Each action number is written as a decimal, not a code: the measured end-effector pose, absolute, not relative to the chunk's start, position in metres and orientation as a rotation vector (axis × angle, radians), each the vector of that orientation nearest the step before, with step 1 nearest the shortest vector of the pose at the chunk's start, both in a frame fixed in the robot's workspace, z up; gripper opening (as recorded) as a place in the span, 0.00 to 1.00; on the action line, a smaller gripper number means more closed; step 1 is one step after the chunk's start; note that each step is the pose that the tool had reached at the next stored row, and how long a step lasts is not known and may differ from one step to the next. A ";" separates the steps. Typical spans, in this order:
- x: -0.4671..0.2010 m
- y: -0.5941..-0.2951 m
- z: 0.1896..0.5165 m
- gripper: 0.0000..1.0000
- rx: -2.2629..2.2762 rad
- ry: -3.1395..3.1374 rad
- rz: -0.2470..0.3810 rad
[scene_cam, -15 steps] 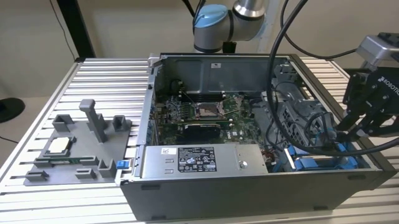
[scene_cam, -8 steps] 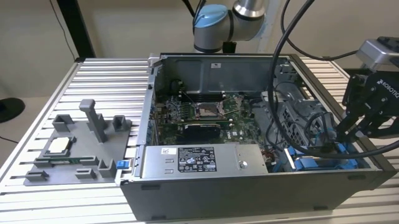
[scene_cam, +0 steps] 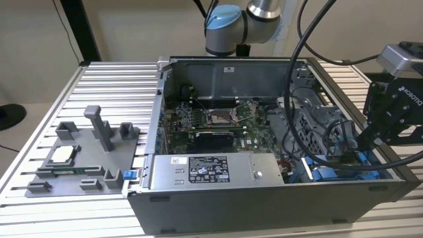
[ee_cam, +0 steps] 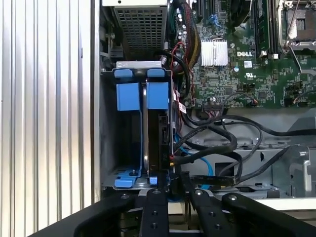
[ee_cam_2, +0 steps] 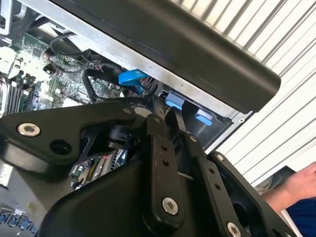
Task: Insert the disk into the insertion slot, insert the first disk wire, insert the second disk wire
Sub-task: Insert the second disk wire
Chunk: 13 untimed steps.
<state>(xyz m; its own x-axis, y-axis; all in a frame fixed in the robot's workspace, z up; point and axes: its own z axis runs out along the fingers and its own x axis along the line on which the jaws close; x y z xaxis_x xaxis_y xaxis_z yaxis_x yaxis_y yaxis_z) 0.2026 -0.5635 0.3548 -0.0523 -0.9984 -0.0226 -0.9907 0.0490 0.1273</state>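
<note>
The disk stands on edge in the insertion slot, held in its blue carrier frame, in the first wrist view. My gripper sits at the disk's near end, its two black fingers drawn together on the plug end of a black disk wire. Another black wire and a blue one loop beside it. In the second wrist view my gripper points at the blue carrier tabs. In the exterior view my gripper reaches down into the case's front corner on that view's right, above the blue carrier.
The open computer case lies on a ribbed metal table. A grey power supply box and the motherboard sit inside. A perforated cage adjoins the slot. A grey parts fixture stands at the exterior view's left. A person's hand is near.
</note>
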 end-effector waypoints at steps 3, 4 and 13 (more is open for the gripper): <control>0.203 -0.563 0.355 0.00 2.112 -2.222 -0.167; 0.203 -0.563 0.355 0.00 2.112 -2.222 -0.167; 0.199 -0.563 0.361 0.00 2.112 -2.222 -0.167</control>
<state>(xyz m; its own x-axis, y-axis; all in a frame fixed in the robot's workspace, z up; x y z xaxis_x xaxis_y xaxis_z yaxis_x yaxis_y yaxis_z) 0.1994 -0.5631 0.3613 -0.0522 -0.9984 -0.0235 -0.9907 0.0488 0.1273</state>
